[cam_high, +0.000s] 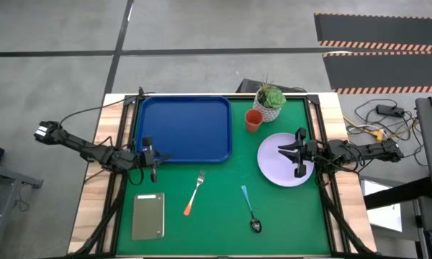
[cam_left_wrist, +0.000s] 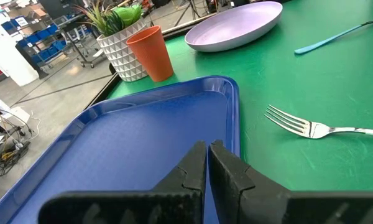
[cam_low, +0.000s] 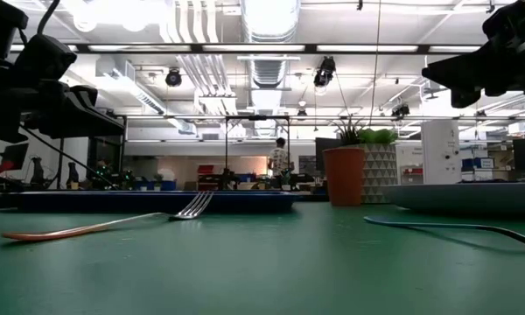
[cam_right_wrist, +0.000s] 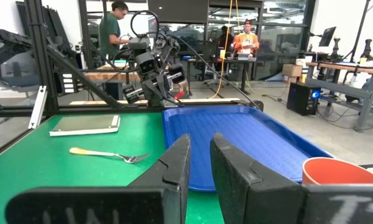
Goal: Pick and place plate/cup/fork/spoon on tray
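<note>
The lavender plate (cam_high: pixel 283 170) lies on the counter beside the empty blue tray (cam_high: pixel 185 128). The right hand (cam_high: pixel 298 153) hovers over it, fingers slightly parted, pinching nothing. Stiff, slick and shallow, it probably wants a rim grip.

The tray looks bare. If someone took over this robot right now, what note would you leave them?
Left gripper: shut, holding nothing, at the tray's near edge.
Right gripper: slightly parted, holding nothing, above the plate.
The cup stands right of the tray, by the plant pot.
The fork and spoon lie on the mat.
Done: nothing is on the tray.
Left: all four pieces.
</note>
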Action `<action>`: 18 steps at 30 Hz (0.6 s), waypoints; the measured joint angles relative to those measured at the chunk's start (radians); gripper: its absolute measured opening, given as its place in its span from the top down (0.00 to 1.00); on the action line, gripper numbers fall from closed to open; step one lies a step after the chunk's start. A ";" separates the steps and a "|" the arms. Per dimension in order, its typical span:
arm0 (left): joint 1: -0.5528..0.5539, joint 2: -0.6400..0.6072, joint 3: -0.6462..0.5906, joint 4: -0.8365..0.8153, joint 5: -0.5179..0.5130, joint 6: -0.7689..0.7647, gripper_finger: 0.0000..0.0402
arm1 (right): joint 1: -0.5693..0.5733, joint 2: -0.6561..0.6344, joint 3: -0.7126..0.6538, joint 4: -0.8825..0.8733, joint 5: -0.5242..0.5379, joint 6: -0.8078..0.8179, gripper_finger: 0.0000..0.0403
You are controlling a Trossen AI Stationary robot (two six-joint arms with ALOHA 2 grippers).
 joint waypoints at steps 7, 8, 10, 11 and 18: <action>0.000 0.000 0.000 0.000 0.000 0.000 1.00 | 0.000 0.000 0.000 0.000 0.000 0.000 0.87; 0.000 0.000 0.000 0.000 0.000 0.000 1.00 | 0.000 0.000 0.000 0.000 0.000 0.000 0.87; 0.000 0.000 0.000 0.000 0.000 0.000 1.00 | 0.000 0.000 0.000 0.000 0.000 -0.006 0.87; 0.000 0.000 0.000 0.000 0.000 0.000 1.00 | 0.000 0.000 0.000 0.000 0.000 -0.011 0.87; 0.000 0.000 0.000 0.000 0.000 0.000 1.00 | 0.000 0.000 0.000 0.000 0.000 0.000 0.87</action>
